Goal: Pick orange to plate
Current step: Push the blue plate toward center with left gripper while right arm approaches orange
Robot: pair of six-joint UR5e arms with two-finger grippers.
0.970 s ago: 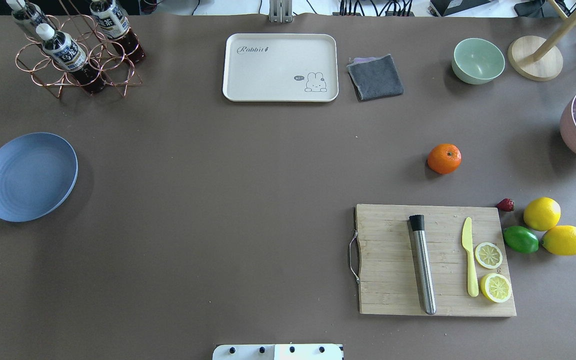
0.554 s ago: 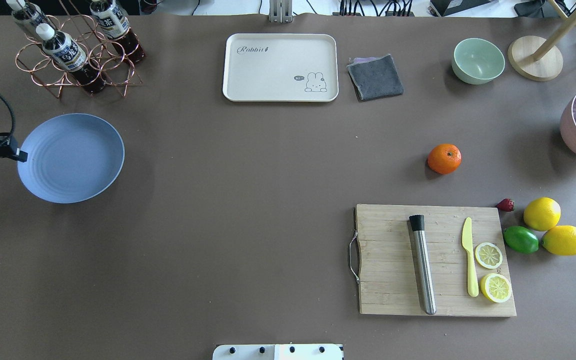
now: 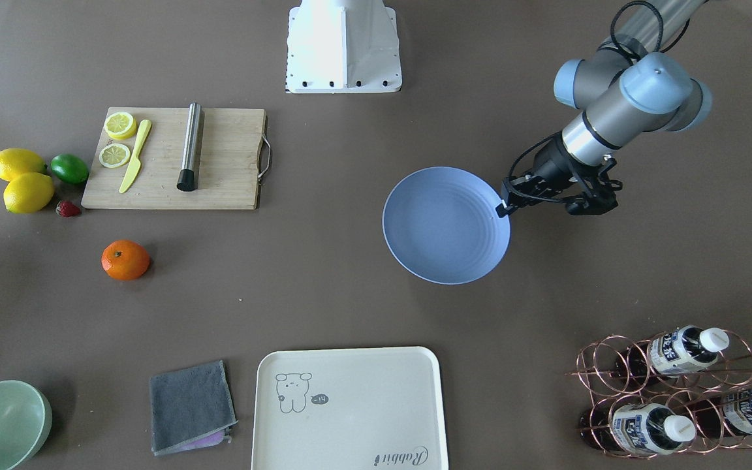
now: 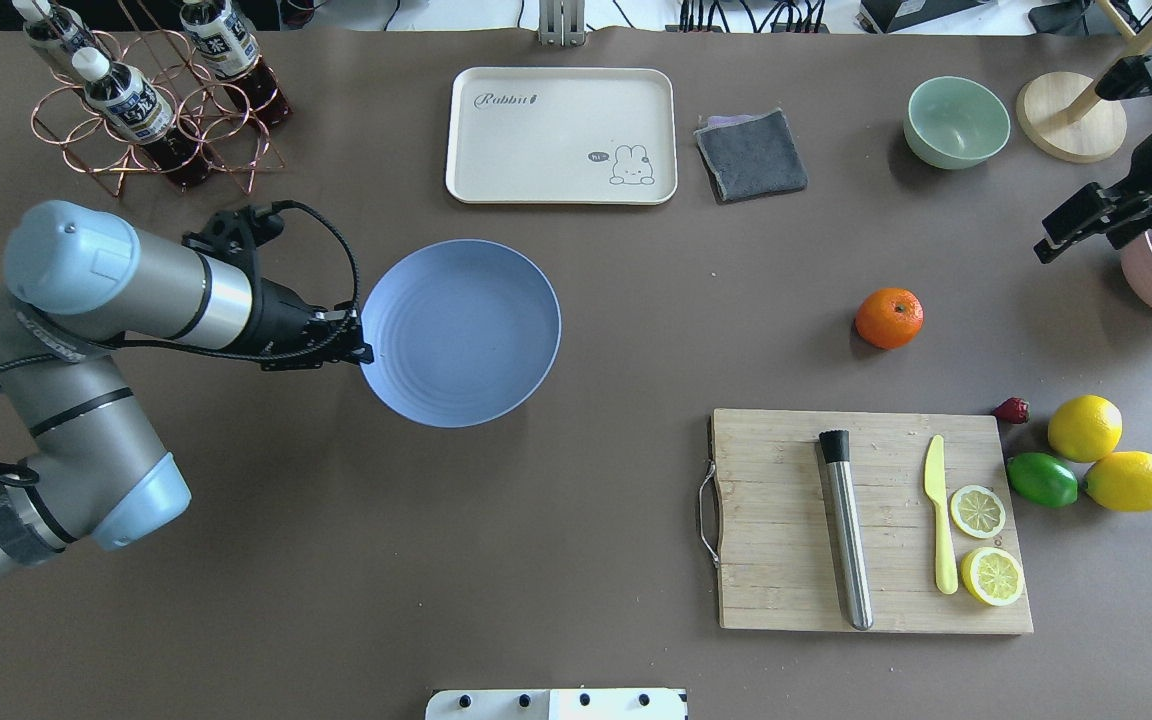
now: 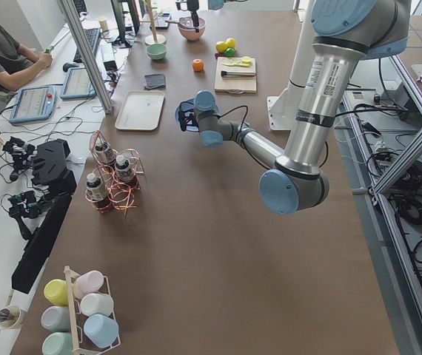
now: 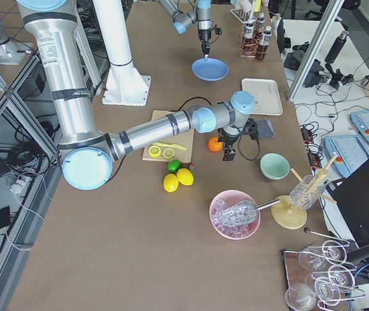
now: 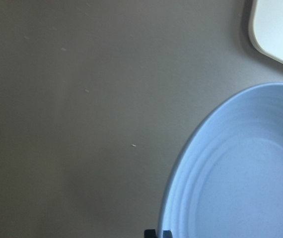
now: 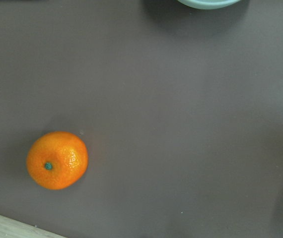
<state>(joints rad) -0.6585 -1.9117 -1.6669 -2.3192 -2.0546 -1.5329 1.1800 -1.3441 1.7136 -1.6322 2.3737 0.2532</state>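
The orange (image 4: 888, 318) lies alone on the brown table, just beyond the cutting board; it also shows as the orange (image 3: 126, 260) and the orange (image 8: 57, 160) at lower left of the right wrist view. My left gripper (image 4: 364, 352) is shut on the near-left rim of the blue plate (image 4: 461, 333), which hangs left of the table's middle over its own shadow. The pinch on the plate (image 3: 444, 225) shows at my left gripper (image 3: 501, 207). My right gripper (image 4: 1046, 248) hovers at the right edge, well right of the orange; it is open.
A cutting board (image 4: 786, 560) carries a steel rod, a yellow knife and lemon slices. Two lemons (image 4: 1084, 427), a lime (image 4: 1041, 479) and a strawberry lie to its right. Cream tray (image 4: 561, 135), grey cloth (image 4: 751, 153), green bowl (image 4: 955, 121) and bottle rack (image 4: 151, 105) line the far side.
My left arm has carried the plate to the right, from the table's left edge toward its middle. My right arm has come into view at the right edge. The orange has not moved.
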